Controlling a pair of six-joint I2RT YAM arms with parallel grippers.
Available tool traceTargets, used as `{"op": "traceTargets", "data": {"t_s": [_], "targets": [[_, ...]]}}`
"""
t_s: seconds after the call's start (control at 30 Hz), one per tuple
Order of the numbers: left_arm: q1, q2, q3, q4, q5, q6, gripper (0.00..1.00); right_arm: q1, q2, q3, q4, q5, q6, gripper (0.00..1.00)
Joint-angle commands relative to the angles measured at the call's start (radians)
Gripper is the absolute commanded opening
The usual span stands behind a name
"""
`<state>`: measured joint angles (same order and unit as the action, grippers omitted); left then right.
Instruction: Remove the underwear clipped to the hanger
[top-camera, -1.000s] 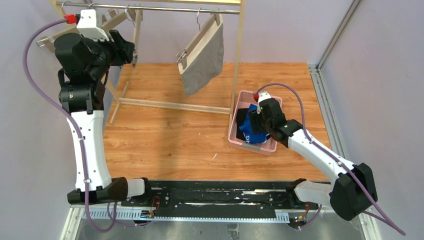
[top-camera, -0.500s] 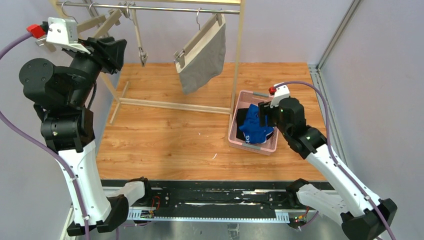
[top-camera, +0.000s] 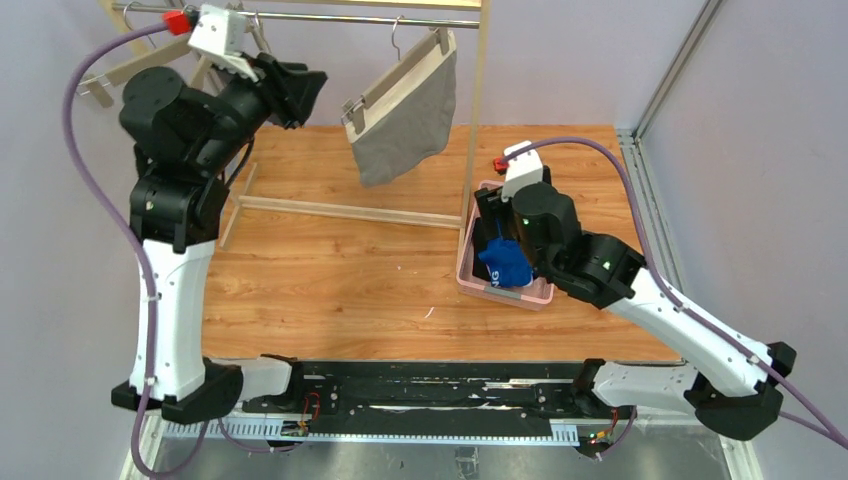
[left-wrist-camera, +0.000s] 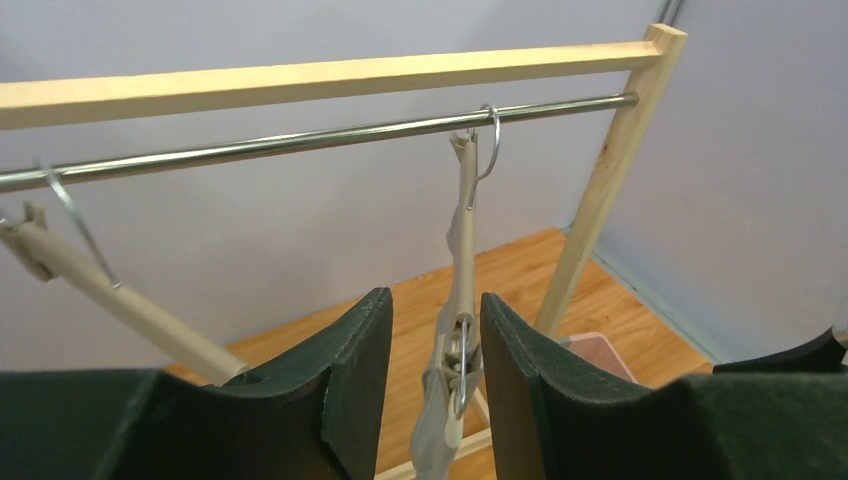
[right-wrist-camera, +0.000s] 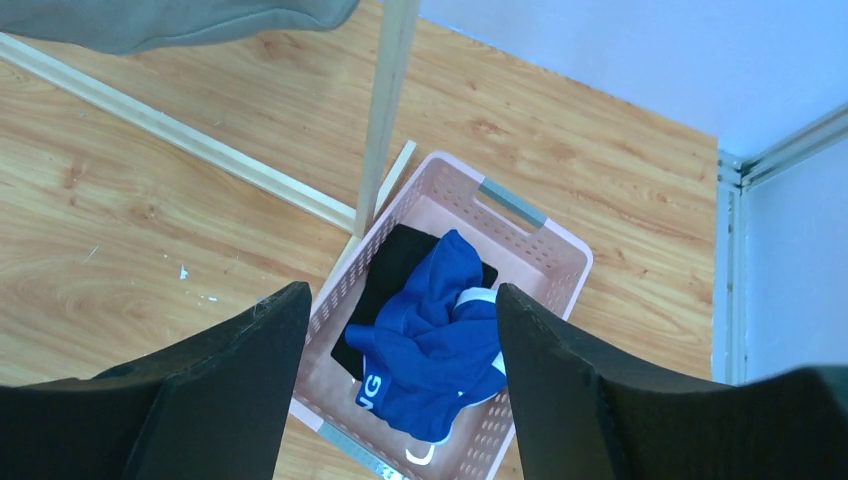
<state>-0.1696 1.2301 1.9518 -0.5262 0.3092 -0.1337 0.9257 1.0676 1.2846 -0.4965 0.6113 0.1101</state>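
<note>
The grey briefs (top-camera: 405, 125) hang clipped to a wooden hanger (top-camera: 395, 72) on the metal rail (top-camera: 350, 17). My left gripper (top-camera: 300, 90) is open and empty, up high just left of the hanger's near end. In the left wrist view (left-wrist-camera: 432, 330), the hanger (left-wrist-camera: 462, 240), its clip (left-wrist-camera: 462, 355) and the grey briefs (left-wrist-camera: 430, 435) show through the gap beyond the fingers. My right gripper (top-camera: 497, 215) is open and empty (right-wrist-camera: 400, 300) above the pink basket (right-wrist-camera: 560, 250). The blue briefs (right-wrist-camera: 440, 350) lie there on the black briefs (right-wrist-camera: 390, 265).
The wooden rack's right post (top-camera: 475, 120) stands against the basket's (top-camera: 465, 262) left side, with its foot rail (top-camera: 340, 210) across the table. Empty wooden hangers (left-wrist-camera: 100, 290) hang on the rail to the left. Walls close in behind and on the right.
My left gripper has swung right along the rail toward the grey briefs' hanger. My right arm has lifted and shifted left over the basket; the blue briefs stay in it.
</note>
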Motion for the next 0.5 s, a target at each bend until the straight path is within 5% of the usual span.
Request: {"op": "traceTargets", "data": {"t_s": [0.0,0.47], "targets": [[-0.098,0.097,0.096,-0.061,-0.139,0.111,0.47,0.065,0.053,0.078,-0.030,0.179,-0.024,0.71],[-0.191,0.216,0.162,-0.106,-0.157,0.193,0.53,0.065,-0.105,-0.089,0.048,0.249,-0.041,0.74]]}}
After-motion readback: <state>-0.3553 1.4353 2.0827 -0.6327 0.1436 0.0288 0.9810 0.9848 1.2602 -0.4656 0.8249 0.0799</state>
